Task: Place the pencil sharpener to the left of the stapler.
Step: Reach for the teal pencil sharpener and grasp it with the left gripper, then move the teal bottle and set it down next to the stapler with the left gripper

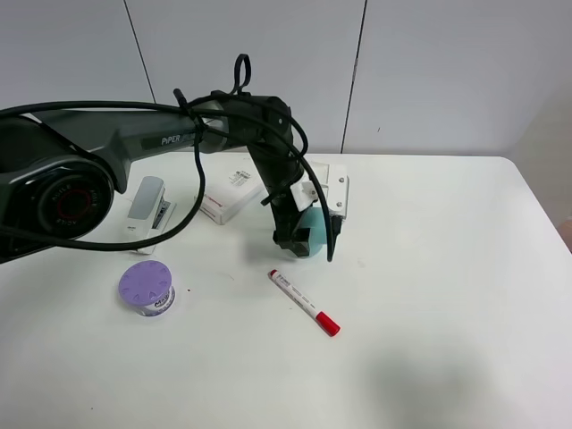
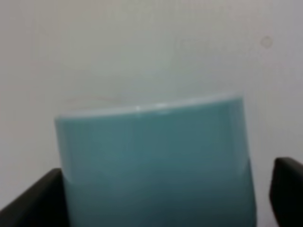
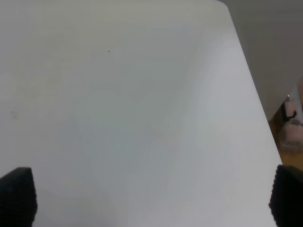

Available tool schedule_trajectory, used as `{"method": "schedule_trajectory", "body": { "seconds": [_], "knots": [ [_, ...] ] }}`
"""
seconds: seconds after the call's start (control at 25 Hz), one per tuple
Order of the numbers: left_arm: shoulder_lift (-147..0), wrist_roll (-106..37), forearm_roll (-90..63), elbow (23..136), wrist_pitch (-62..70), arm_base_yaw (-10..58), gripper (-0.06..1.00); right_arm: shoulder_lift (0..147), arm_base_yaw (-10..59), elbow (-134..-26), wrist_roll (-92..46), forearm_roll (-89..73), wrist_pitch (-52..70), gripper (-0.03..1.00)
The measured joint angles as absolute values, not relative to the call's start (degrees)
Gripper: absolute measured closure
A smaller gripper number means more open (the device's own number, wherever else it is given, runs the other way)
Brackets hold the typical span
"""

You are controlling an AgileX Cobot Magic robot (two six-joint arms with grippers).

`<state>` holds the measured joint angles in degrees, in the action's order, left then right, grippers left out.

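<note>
The mint-green pencil sharpener (image 1: 315, 229) stands on the white table (image 1: 429, 268) near the middle, and its body (image 2: 156, 161) fills the left wrist view. My left gripper (image 1: 298, 239) has reached across and stands open around it. One dark finger (image 2: 33, 203) is against its side; the other finger (image 2: 288, 189) is a small gap away. The grey-topped stapler (image 1: 147, 207) lies far to the left. My right gripper (image 3: 151, 198) is open over bare table, with only its fingertips (image 3: 16, 196) showing. It is out of the exterior view.
A flat white box with red print (image 1: 231, 195) lies between the stapler and the sharpener. A purple-lidded container (image 1: 146, 288) stands front left. A red-capped marker (image 1: 304, 302) lies in front of the sharpener.
</note>
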<state>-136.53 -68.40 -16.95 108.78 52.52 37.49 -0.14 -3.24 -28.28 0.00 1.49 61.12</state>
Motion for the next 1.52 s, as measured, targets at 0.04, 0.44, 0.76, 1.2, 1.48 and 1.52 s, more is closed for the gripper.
{"method": "schedule_trajectory", "body": {
  "seconds": [0.04, 0.44, 0.76, 1.2, 1.48, 1.52],
  "knots": [
    [-136.5, -68.4, -17.0, 108.8, 52.5, 37.4, 0.28, -0.1, -3.2, -28.3, 0.0, 1.5, 61.1, -0.02],
    [-136.4, -65.9, -17.1, 109.3, 53.3, 37.3, 0.28, -0.1, -3.2, -28.3, 0.0, 1.5, 61.1, -0.02],
    [-129.9, -31.8, -13.9, 120.6, 66.6, 37.4, 0.28, -0.1, -3.2, -28.3, 0.0, 1.5, 61.1, -0.02],
    [-118.8, -2.6, -6.8, 120.1, 69.4, 29.4, 0.28, -0.1, -3.2, -28.3, 0.0, 1.5, 61.1, -0.02],
    [-105.3, -2.6, -3.8, 103.4, 69.4, 18.0, 0.28, -0.1, -3.2, -28.3, 0.0, 1.5, 61.1, -0.02],
    [-103.3, -2.6, -3.5, 100.8, 69.4, 16.1, 0.28, -0.1, -3.2, -28.3, 0.0, 1.5, 61.1, -0.02]
  ]
}}
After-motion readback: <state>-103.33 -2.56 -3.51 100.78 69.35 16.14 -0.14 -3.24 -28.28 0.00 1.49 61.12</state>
